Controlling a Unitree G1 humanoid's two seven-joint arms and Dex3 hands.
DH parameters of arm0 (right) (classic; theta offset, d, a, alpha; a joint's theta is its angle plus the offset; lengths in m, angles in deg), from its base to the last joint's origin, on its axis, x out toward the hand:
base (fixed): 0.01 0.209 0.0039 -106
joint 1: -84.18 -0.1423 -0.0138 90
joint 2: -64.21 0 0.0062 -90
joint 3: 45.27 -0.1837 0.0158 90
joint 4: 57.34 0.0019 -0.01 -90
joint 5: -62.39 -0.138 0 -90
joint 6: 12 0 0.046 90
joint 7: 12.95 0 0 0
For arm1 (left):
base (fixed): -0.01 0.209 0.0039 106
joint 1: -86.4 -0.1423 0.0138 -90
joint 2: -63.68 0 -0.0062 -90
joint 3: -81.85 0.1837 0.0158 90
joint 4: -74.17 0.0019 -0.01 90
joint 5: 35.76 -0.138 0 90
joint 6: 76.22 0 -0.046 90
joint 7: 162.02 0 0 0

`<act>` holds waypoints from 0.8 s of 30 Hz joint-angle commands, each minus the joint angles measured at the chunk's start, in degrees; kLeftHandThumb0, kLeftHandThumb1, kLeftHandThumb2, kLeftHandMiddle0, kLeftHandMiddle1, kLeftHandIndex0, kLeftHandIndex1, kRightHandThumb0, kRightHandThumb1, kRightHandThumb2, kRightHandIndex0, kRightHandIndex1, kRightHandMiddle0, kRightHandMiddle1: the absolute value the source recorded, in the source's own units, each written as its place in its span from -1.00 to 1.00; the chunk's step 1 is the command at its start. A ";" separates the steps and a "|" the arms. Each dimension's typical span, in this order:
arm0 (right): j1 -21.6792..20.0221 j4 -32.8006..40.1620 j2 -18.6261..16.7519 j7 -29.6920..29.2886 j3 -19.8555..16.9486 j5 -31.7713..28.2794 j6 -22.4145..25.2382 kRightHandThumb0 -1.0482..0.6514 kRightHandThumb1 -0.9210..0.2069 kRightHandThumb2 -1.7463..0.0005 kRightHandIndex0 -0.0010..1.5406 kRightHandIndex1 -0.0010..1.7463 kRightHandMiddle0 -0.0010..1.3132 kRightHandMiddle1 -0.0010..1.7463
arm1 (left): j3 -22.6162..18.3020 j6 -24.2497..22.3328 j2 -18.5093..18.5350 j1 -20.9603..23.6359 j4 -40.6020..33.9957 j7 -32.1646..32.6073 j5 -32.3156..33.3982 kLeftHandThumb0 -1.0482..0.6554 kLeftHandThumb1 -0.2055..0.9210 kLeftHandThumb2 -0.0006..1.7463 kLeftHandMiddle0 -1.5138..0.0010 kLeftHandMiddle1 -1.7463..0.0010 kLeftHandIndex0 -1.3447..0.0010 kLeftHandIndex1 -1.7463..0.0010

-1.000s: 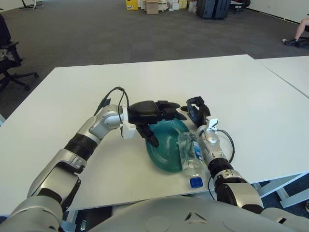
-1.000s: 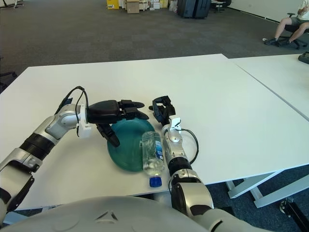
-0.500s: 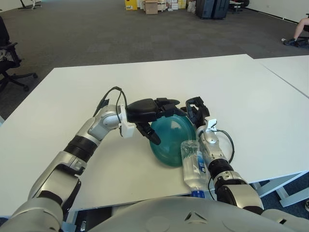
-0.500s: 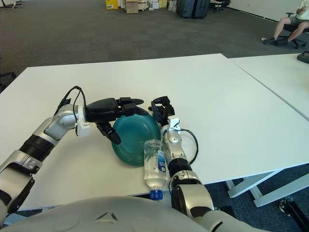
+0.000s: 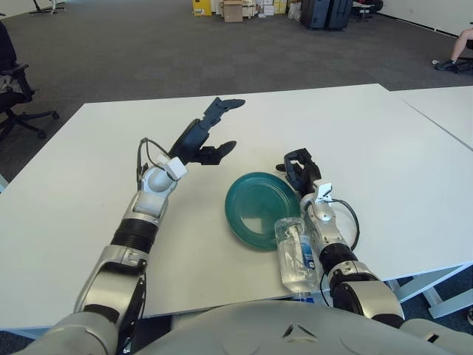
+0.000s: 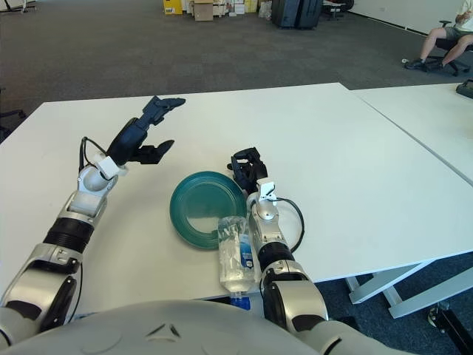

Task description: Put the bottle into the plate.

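The clear plastic bottle (image 5: 297, 253) lies on its side at the near edge of the white surface (image 5: 384, 155), its base resting against the near right rim of the teal plate (image 5: 259, 208) and its blue cap pointing toward the robot, past the surface's edge. Most of the bottle sits outside the plate, whose middle is bare.

The right robot hand (image 5: 298, 168) rests on the surface just beside the plate's right rim, its dark fingers curled and grasping nothing; its forearm runs alongside the bottle, right next to it.

The left robot hand (image 5: 207, 132) is raised above the surface, up and to the left of the plate and well apart from it, fingers spread and released, holding nothing.

Beyond the surface lies grey carpet, with an office chair (image 5: 15, 89) at far left.
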 commanded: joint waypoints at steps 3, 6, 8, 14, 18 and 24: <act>0.86 -0.52 0.27 -0.37 -0.19 -0.05 2.42 -0.18 -1.00 0.46 -0.42 0.26 -0.63 0.94 | -1.24 3.72 -1.25 1.70 1.97 1.61 0.47 -0.61 1.00 0.18 0.37 0.82 0.95 -0.23; 1.00 -0.18 0.33 -0.33 -0.11 -0.01 2.74 -0.18 -1.00 0.46 -0.42 0.26 -0.63 0.94 | -1.43 4.20 -1.48 1.55 2.57 1.66 0.19 -0.61 1.00 0.21 0.34 0.81 0.91 -0.24; 1.12 0.07 0.36 -0.18 -0.08 -0.06 2.86 -0.18 -1.00 0.46 -0.42 0.26 -0.63 0.94 | -1.50 4.51 -1.68 1.41 2.97 1.82 -0.16 -0.61 1.00 0.22 0.33 0.80 0.90 -0.24; 1.53 0.91 0.26 0.08 0.06 -0.09 2.99 -0.18 -1.00 0.46 -0.41 0.27 -0.63 0.95 | -1.66 5.21 -2.01 1.23 3.82 2.36 -0.94 -0.59 1.00 0.23 0.32 0.78 0.85 -0.25; 1.63 1.14 0.32 0.34 0.10 -0.13 3.23 -0.18 -1.00 0.45 -0.41 0.27 -0.64 0.95 | -1.83 6.37 -2.19 1.57 5.01 3.15 -1.62 -0.58 1.00 0.23 0.30 0.77 0.83 -0.25; 1.75 1.15 0.53 0.96 0.28 0.02 3.29 -0.18 -1.00 0.45 -0.42 0.27 -0.64 0.95 | -1.84 7.51 -2.29 2.14 6.42 3.07 -0.59 -0.59 1.00 0.23 0.31 0.75 0.82 -0.24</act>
